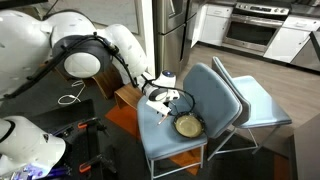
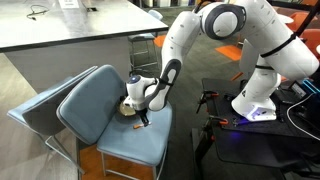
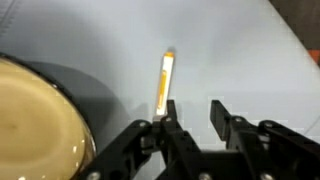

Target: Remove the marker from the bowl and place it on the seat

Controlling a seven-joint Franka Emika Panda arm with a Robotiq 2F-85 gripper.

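We see the gripper (image 3: pixel 192 112) parted, gripping nothing; the marker (image 3: pixel 164 80) lies flat on the seat (image 3: pixel 245 50) beside the bowl (image 3: pixel 35 120), its near end perhaps touching one fingertip. Our wrist view shows the marker, exterior view 2 does too

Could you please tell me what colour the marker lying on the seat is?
The slim marker is yellow-orange, clearest in the wrist view.

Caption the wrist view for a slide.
Open end effector over the seat; marker lies there beside the bowl.
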